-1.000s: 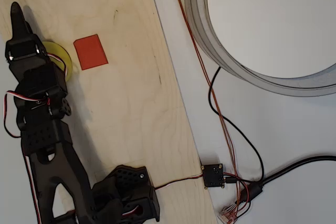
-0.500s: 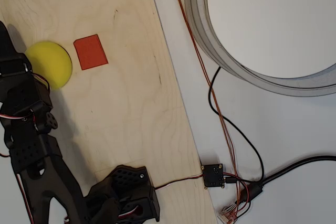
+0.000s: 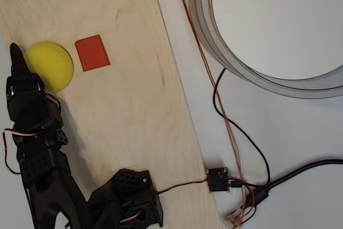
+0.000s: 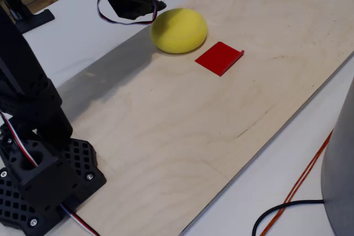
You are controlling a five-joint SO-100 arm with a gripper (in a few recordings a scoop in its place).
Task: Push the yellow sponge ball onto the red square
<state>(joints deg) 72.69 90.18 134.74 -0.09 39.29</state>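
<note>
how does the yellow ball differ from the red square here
The yellow ball is round and bulges up off the board, while the red square lies flat and has straight edges with one clipped corner. The ball is bright yellow and matte; the square is orange-red. The ball is the wider of the two. Both rest on the wooden board, side by side with a narrow gap between them.

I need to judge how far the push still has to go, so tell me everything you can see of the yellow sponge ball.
The yellow sponge ball is bright yellow, matte and foam-like, round from above and slightly squashed in the fixed view. It rests on the pale wooden board, just left of the red square in the overhead view, close to it but not on it. The black gripper sits at its far left edge; contact cannot be told.
</note>
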